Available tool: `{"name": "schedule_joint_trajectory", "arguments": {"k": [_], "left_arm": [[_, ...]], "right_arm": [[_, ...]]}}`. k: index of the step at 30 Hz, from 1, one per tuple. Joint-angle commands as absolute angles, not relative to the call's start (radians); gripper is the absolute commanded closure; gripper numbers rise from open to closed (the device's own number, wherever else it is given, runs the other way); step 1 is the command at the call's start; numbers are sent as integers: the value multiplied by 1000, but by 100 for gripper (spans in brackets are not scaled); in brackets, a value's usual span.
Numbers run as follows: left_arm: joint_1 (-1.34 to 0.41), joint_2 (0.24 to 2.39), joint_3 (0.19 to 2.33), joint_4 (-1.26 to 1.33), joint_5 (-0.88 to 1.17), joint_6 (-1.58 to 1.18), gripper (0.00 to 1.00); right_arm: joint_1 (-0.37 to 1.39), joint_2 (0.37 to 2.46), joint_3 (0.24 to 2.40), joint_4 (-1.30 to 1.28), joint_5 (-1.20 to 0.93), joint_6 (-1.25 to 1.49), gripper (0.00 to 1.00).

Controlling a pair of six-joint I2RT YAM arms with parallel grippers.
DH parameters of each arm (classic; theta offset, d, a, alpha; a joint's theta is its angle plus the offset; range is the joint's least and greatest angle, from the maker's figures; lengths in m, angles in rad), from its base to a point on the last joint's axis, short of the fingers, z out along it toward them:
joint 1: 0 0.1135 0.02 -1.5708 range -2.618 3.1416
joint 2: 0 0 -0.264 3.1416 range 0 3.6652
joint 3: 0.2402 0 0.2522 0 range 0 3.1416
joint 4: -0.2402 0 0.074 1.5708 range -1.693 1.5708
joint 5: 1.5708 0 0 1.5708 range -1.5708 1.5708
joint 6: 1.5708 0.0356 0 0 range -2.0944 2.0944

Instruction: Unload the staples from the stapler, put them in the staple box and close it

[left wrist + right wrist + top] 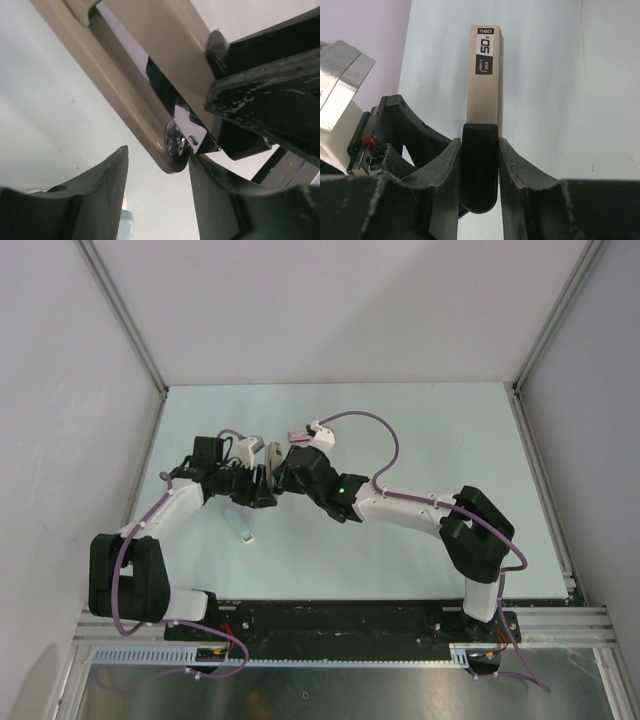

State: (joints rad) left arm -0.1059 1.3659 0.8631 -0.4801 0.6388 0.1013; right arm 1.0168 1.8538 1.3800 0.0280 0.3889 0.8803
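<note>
Top view: stapler (271,454) held off the pale green table (400,420), between both arms.
Left wrist: left fingers (107,190) part-open, straddling the stapler's rounded beige end with its shiny rivet; gap on one side.
Right wrist: right fingers (520,175) clamped on the stapler's black end; smooth beige oblong body, black "50" label.

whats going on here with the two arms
The right gripper is clamped on the black end of a beige stapler and holds it out in front of itself. The left gripper has a finger on each side of the stapler near its metal rivet, close beside that grip. A gap shows, so it isn't gripping yet. No loose staples are visible.
</note>
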Motion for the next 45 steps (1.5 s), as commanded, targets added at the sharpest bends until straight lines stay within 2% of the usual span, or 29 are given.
{"name": "schedule_joint_trajectory", "arguments": {"k": [1,10,14,20,31,45], "left_arm": [[-113,1366,891,-457,681,264,49],[-128,1326,892,-456,651,355,63],[-146,1310,889,-456,569,414,74],[-152,1325,892,-450,476,474,86],[-164,1325,879,-411,379,527,96],[-260,1322,804,-249,145,638,100]], "right_arm": [[1014,1761,1373,143,374,926,100],[1009,1757,1335,148,313,929,100],[1009,1747,1306,140,277,879,100],[1010,1710,1210,157,245,788,100],[1002,1674,1114,184,197,718,100],[1027,1617,993,188,192,552,100]]}}
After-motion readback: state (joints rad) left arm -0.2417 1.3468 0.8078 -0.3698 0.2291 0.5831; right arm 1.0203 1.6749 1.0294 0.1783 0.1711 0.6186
